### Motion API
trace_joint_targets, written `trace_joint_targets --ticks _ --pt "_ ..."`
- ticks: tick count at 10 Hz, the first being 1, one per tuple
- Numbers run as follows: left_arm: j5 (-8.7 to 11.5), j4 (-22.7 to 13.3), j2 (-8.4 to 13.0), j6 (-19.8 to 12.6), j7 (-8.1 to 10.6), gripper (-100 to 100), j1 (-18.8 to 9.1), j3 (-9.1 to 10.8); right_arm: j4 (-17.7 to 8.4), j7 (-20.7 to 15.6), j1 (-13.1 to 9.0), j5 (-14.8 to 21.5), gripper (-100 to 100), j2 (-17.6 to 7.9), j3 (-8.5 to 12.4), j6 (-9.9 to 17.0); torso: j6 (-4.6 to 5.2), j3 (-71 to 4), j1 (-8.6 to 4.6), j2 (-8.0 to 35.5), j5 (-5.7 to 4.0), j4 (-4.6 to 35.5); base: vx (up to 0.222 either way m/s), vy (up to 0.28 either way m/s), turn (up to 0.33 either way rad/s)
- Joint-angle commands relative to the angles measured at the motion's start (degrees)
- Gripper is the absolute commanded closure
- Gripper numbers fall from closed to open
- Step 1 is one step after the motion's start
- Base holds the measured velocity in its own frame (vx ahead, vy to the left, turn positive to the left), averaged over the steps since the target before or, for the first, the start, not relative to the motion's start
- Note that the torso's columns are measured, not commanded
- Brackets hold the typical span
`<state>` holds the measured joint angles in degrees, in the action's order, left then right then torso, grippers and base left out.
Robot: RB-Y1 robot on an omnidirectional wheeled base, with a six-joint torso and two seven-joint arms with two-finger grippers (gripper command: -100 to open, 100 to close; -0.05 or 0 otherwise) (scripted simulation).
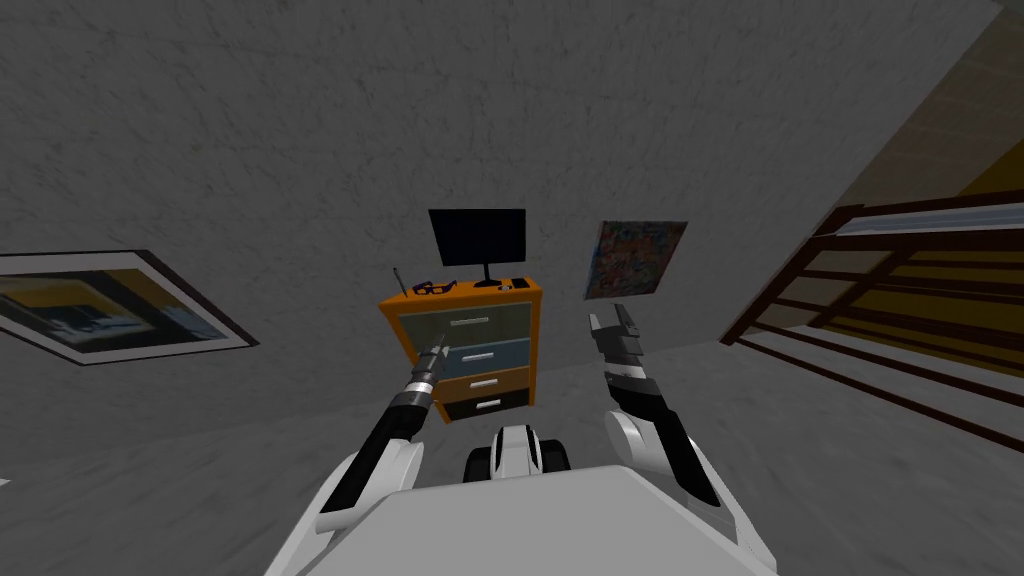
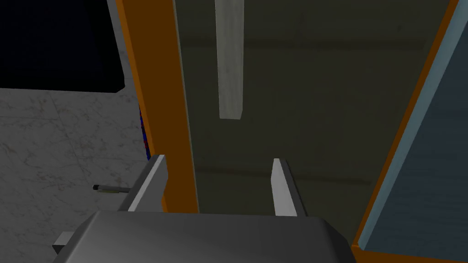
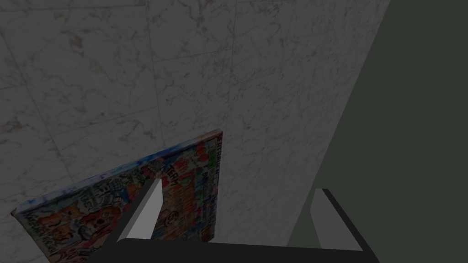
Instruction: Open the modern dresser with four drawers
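An orange dresser (image 1: 412, 330) with four drawers stands against the grey wall ahead of me. Its top drawer (image 1: 505, 318) has a dark grey-green front with a pale bar handle (image 2: 230, 59); below it comes a blue-grey drawer (image 2: 429, 160). All drawers look pushed in. My left gripper (image 1: 438, 345) is open at the left end of the top drawer, close to its front. In the left wrist view the gripper (image 2: 218, 160) holds nothing: one finger lies over the orange frame (image 2: 155, 91), and the handle ends a little beyond the fingertips. My right gripper (image 1: 613, 322) hangs open in the air right of the dresser.
A dark monitor (image 1: 478, 237), blue glasses (image 1: 434, 287) and a pen (image 2: 109, 188) are on the dresser top. A colourful poster (image 1: 636, 258) hangs on the wall to the right. Dark wooden rails (image 1: 880, 300) run along the right side, and a framed picture (image 1: 100, 305) is at left.
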<state>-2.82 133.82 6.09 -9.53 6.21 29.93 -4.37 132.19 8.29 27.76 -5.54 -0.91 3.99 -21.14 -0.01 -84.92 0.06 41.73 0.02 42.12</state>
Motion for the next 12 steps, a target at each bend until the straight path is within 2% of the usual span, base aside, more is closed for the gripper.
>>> trace_joint_targets --ticks 1,2,3,4,5,6,7,8,12 --pt "0.1 1.6 0.4 -1.5 0.19 -100 0.4 0.13 0.0 0.0 0.0 0.0 0 0.0 0.0 0.0 0.00 0.1 -0.02 0.1 0.00 0.0 0.188 0.018 -0.017" --pt "0.1 2.3 0.8 -2.3 0.27 -100 0.7 0.20 0.0 0.0 0.0 0.0 0 0.0 0.0 0.0 0.00 0.1 -0.05 0.2 -0.01 0.1 0.194 0.014 -0.016" --pt "0.1 2.8 -1.1 -3.1 0.34 -100 0.8 0.27 0.0 0.0 0.0 0.0 0 0.0 0.0 0.0 0.00 0.3 -0.08 0.4 -0.02 0.1 0.181 -0.002 -0.021" --pt "0.1 2.8 -2.0 -3.2 0.35 -100 0.8 0.28 0.0 0.0 0.0 0.0 0 0.0 0.0 0.0 0.01 0.4 -0.14 0.6 -0.04 0.2 0.127 0.002 -0.009" --pt "0.1 2.6 -1.3 -2.9 0.34 -100 0.8 0.29 0.0 0.0 0.0 0.0 0 0.0 0.0 0.0 0.01 0.5 -0.10 0.8 -0.03 0.2 0.049 0.003 0.000" --pt "0.1 4.4 -1.4 -4.3 0.45 -100 1.3 0.34 0.0 0.0 0.0 0.0 0 0.0 0.0 0.0 0.01 0.6 -0.06 1.0 -0.02 0.3 0.106 0.002 -0.030" --pt "0.1 3.7 -1.4 -3.7 0.39 -100 0.9 0.34 0.0 0.0 0.0 0.0 0 0.0 0.0 0.0 0.01 0.4 -0.05 0.7 -0.02 0.2 0.064 0.002 -0.006" --pt "0.1 3.8 -1.4 -4.0 0.40 100 0.9 0.34 0.0 0.0 0.0 0.0 0 0.0 0.0 0.0 0.00 0.4 -0.05 0.6 -0.01 0.2 0.008 0.000 0.002" --pt "0.2 5.9 -0.7 -4.0 0.65 100 2.9 -0.33 0.0 0.0 0.0 0.0 0 0.0 0.0 0.0 -0.04 0.6 -0.04 0.8 0.03 0.2 -0.175 -0.022 0.021"
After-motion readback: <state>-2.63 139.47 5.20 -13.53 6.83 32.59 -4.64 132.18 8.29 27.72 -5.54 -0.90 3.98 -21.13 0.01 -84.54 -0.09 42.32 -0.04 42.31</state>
